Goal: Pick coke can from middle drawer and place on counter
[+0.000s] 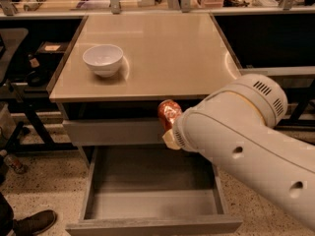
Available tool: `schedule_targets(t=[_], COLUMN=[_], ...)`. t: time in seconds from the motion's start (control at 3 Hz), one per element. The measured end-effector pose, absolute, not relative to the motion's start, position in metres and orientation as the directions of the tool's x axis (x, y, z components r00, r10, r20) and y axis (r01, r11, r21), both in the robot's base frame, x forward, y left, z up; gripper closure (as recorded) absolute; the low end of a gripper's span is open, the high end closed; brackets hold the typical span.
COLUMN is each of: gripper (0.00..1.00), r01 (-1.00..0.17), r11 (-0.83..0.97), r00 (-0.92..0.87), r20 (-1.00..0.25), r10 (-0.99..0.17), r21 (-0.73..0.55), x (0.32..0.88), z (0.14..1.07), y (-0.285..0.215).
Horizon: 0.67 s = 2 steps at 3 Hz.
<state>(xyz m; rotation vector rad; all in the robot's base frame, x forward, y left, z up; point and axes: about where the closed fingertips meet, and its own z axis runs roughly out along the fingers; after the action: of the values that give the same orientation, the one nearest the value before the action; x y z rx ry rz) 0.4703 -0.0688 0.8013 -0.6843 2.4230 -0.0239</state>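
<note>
Coke can (169, 113) held in the tool (170, 134) above the open middle drawer (147, 181).
The tool, at the end of the white arm (246, 132), clasps the tilted can just below the table's (167, 48) front edge, in front of the closed upper drawer front (113, 131). A white bowl (103, 59) sits on the table's left side, well apart.

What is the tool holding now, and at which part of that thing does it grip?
The tool, mostly hidden behind the arm above the open middle drawer, holds the coke can by its lower end.
</note>
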Motion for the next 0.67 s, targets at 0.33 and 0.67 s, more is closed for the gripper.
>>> schedule_targets(t=[0.33,0.67], gripper=[1.0,1.0], r01=[-0.442,-0.429], r11=[0.873,0.871], r00=[-0.665,-0.633], r20=[-0.577,-0.608], r10=[-0.474,-0.478], r21=[-0.208,-0.238], x=[0.485,0.5], z=[0.833,0.873], y=[-0.074,-0.072])
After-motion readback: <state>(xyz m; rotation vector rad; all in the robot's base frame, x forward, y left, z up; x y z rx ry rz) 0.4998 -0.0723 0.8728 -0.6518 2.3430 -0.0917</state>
